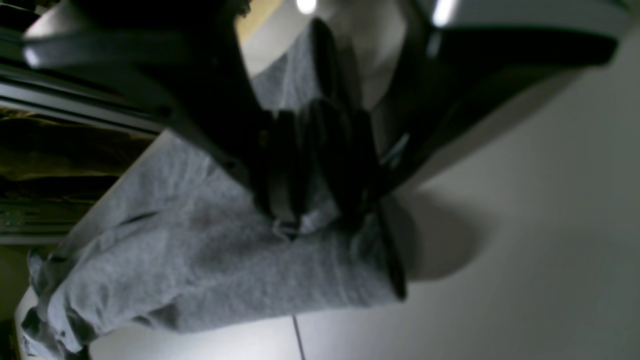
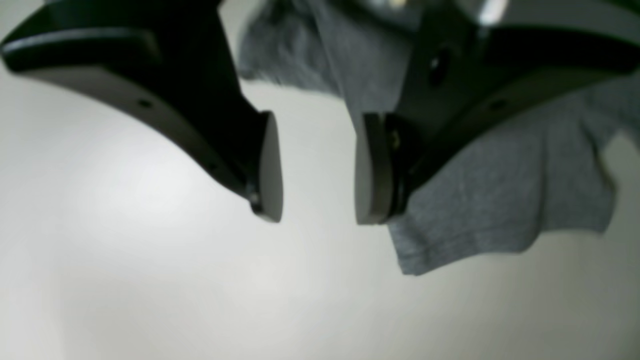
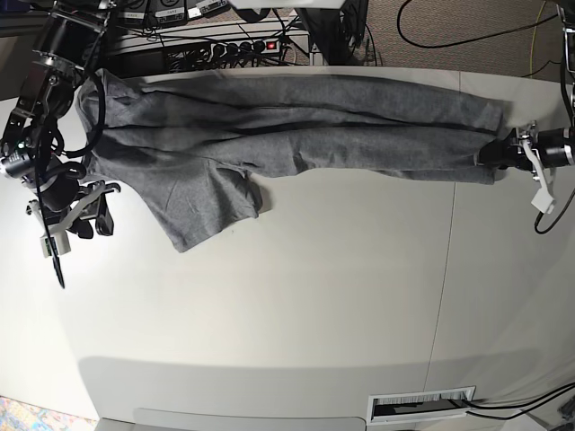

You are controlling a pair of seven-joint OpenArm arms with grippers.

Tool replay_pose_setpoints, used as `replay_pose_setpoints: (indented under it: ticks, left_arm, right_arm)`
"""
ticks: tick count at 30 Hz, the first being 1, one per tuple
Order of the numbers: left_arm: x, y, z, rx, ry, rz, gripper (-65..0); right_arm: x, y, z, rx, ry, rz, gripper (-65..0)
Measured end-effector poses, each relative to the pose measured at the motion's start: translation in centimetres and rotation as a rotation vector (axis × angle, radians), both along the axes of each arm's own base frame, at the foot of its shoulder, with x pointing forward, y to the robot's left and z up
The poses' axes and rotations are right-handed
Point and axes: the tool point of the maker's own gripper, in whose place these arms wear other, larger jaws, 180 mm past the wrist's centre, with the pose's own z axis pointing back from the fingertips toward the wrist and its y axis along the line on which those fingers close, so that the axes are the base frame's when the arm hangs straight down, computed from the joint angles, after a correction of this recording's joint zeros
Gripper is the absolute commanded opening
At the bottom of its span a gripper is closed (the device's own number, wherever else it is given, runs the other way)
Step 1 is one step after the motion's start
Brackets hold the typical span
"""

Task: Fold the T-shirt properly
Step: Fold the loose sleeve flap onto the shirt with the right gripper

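White desk [image 3: 314,305] fills most of the base view, and we see cables and a power strip [image 3: 235,47] behind its far edge at the top of the frame. Along that far edge lies the T-shirt [image 3: 296,126], grey and stretched out in a long band from the upper left of the frame to the right side. One sleeve [image 3: 207,202] spreads down from the band toward the middle left.

At the left of the base view we find the right gripper [image 3: 67,220], just beside the left end of the T-shirt, over bare desk. In the right wrist view its two pads stand apart with only desk between them, so this gripper [image 2: 317,167] is open and holds nothing. The grey cloth [image 2: 500,195] lies just behind one finger there.

At the right edge of the base view the left gripper [image 3: 503,151] meets the right end of the T-shirt. In the left wrist view the gripper [image 1: 320,170] is dark and blurred, right upon the bunched cloth [image 1: 200,260]. It stands part open, with the cloth between its fingers, and seems to have hold of it.
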Motion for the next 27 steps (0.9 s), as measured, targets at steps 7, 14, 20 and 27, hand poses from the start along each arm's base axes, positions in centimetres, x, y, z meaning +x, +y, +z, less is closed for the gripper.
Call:
replay_pose_setpoints:
  ticks: [7,14,20,27]
  left_arm:
    - [0.0,0.0,0.0,0.003,-0.001,0.000,-45.0]
    - [0.0,0.0,0.0,0.002,-0.002,0.000,-45.0]
    - [0.0,0.0,0.0,0.002,-0.002,-0.001,-45.0]
    - [0.0,0.0,0.0,0.002,-0.002,-0.001,-45.0]
  right_arm:
    - [2.0,1.7,-4.1,0.049,0.073,0.035,-39.9]
    - [4.2,6.1,-6.2,-0.087,0.133,0.201,-39.9]
    - [4.9,6.4,-7.9,-0.154,0.192,0.236,-39.9]
    - [4.0,5.5,-10.5,-0.122,0.262,0.208,-41.5]
